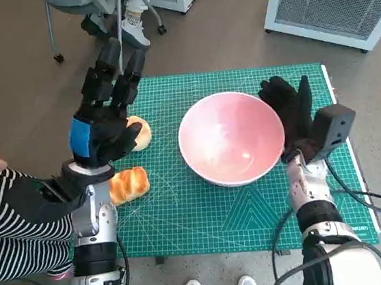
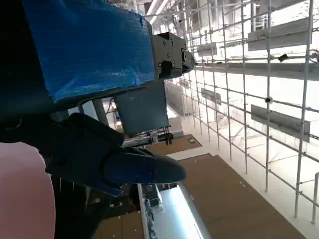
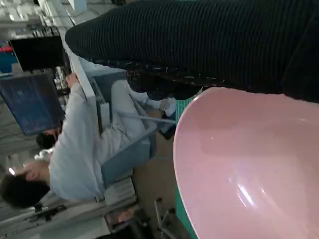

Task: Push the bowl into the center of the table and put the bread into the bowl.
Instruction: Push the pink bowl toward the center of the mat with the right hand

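So the pink bowl (image 1: 231, 138) sits on the green cutting mat (image 1: 185, 212) that covers the counter, a bit right of the mat's middle. The right hand (image 1: 290, 114), the gloved one, is flat up against the bowl's right side with fingers stretched out along the rim, holding nothing; in the right wrist view the glove (image 3: 199, 45) lies right above the bowl's (image 3: 249, 164) pink edge. There are two pieces of bread on the left part of the mat: a round bun (image 1: 139, 132) partly hidden under the left hand, and a longer golden roll (image 1: 128, 185) closer to the robot, both well apart from the bowl. The left hand (image 1: 107, 104) hangs over the round bun with its fingers straight and spread, not gripping anything; its wrist view just shows the blue tape (image 2: 89, 45) and black fingers (image 2: 114, 159) against the room. A person in a striped sleeve (image 1: 13, 218) is at the left edge, and someone sits on a chair in the right wrist view (image 3: 75, 149).
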Robot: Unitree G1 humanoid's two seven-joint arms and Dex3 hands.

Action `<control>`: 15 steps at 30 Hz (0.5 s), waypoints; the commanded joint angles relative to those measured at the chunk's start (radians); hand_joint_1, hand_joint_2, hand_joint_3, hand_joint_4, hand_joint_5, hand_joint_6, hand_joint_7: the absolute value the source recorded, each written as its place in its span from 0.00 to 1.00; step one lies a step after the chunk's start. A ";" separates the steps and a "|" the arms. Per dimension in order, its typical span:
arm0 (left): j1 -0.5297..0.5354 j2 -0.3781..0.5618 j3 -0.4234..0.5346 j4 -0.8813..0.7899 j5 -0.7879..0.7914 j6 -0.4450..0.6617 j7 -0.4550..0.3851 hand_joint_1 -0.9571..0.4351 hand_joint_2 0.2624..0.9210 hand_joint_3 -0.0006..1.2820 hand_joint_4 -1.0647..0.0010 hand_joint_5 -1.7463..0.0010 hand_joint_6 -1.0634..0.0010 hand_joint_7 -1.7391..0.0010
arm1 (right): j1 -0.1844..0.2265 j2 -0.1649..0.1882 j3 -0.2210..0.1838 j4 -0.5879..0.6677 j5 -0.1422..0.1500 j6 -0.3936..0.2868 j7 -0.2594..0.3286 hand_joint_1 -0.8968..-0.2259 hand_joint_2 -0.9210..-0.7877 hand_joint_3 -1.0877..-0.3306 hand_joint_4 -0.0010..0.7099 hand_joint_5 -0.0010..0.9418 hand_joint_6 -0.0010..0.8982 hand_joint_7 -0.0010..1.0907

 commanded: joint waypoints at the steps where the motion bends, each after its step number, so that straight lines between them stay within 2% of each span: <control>1: 0.012 0.003 -0.009 -0.016 0.008 -0.009 0.000 0.24 1.00 0.22 0.83 1.00 0.86 0.92 | 0.008 -0.017 0.014 -0.006 -0.023 -0.002 0.001 0.45 0.00 0.33 0.11 0.01 0.11 0.16; 5: 0.014 0.005 -0.010 -0.016 0.003 -0.009 -0.008 0.24 1.00 0.22 0.84 1.00 0.86 0.92 | 0.013 -0.041 0.033 -0.031 -0.044 -0.038 -0.005 0.44 0.00 0.33 0.11 0.01 0.12 0.16; 12: 0.013 0.005 -0.011 -0.014 0.001 -0.009 -0.010 0.24 1.00 0.22 0.84 1.00 0.85 0.93 | 0.015 -0.044 0.036 -0.038 -0.049 -0.047 -0.008 0.43 0.00 0.33 0.11 0.00 0.12 0.16; 13: 0.012 0.006 -0.012 -0.013 -0.001 -0.007 -0.013 0.24 1.00 0.22 0.84 1.00 0.85 0.93 | 0.018 -0.050 0.035 -0.060 -0.048 -0.069 -0.004 0.43 0.00 0.33 0.11 0.00 0.12 0.16; 15: 0.007 0.006 -0.018 -0.019 -0.009 0.011 -0.021 0.25 1.00 0.22 0.84 1.00 0.85 0.93 | 0.044 -0.057 0.027 -0.175 -0.022 -0.161 0.036 0.40 0.00 0.35 0.13 0.01 0.13 0.16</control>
